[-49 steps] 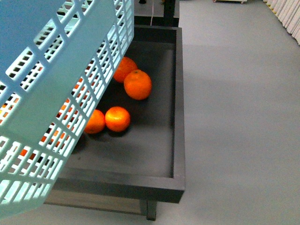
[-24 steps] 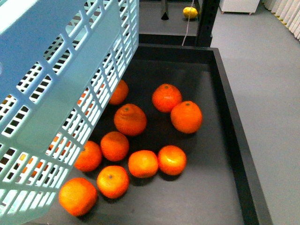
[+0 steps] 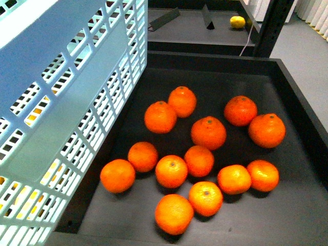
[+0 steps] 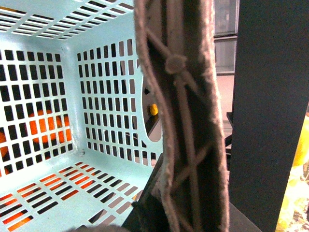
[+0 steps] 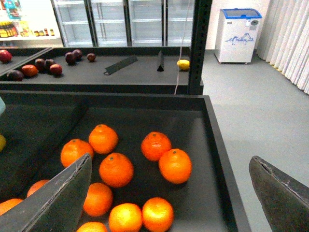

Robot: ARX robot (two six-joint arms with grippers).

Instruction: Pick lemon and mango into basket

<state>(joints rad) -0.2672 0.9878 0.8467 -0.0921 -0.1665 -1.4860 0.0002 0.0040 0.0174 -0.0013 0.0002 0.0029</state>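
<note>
The light turquoise basket [image 3: 66, 102] hangs tilted at the left of the front view, over the tray's left edge. In the left wrist view its slotted inside [image 4: 58, 174] holds nothing. My left gripper [image 4: 183, 208] is shut on its rim. A yellow lemon [image 3: 237, 21] lies on the far shelf beside a black post, and the right wrist view shows the lemon [image 5: 183, 64] too. My right gripper [image 5: 170, 162] hangs open above the oranges, its fingers [image 5: 58, 198] wide apart and empty. The mango shows partly through the basket's slots.
Several oranges [image 3: 208, 132] lie in a black raised-rim tray [image 3: 294, 87]. A black post [image 3: 271, 25] stands behind it. Dark red fruits [image 5: 48, 67] sit on the back shelf [image 5: 135, 72]. Glass fridges [image 5: 130, 19] and a white freezer [image 5: 240, 34] line the wall. Grey floor [image 5: 260, 106] lies right.
The front view has swung across the tray, so many more oranges and the lemon's shelf now show. The basket stays held at the left.
</note>
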